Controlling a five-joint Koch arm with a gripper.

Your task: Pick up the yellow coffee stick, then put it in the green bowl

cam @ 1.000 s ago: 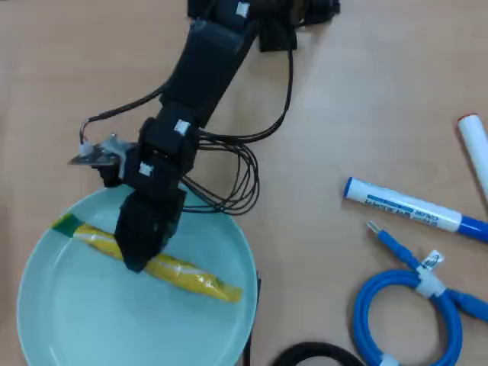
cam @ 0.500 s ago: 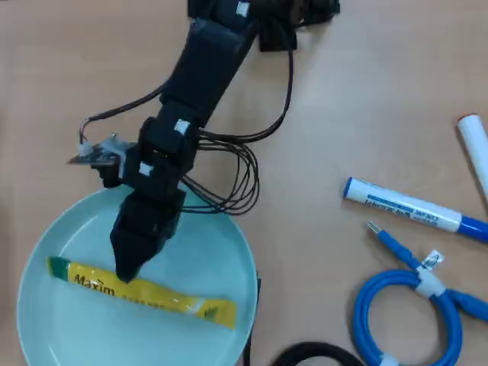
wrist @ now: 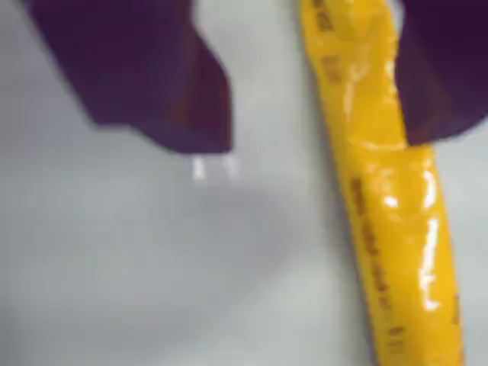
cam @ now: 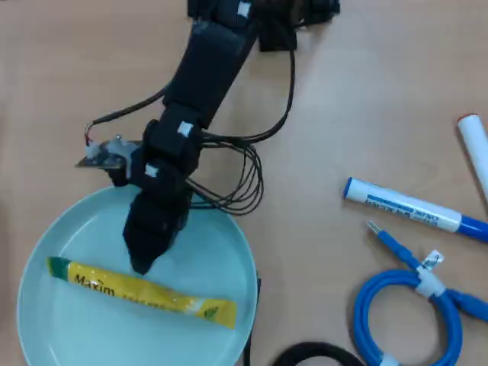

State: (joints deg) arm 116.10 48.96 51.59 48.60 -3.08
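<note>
Stick (cam: 141, 292): yellow sachet lying flat inside the bowl (cam: 221, 236), green end at left in the overhead view. Gripper (wrist: 313, 145): jaws spread, empty, poised just above the stick. Marker (cam: 412, 208) and blue cable (cam: 404, 305) well apart at right. Step: retreat. Advice: lift straight up, jaws wide, clearing stick and rim.

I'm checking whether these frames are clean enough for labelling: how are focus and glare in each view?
Overhead view: fairly sharp, even light; "Maxim" is readable on the yellow coffee stick in the green bowl, with a soft shadow under the gripper. Wrist view: soft and blurred; the stick's foil shows bright glare streaks, and the dark fingers have fuzzy edges.
</note>
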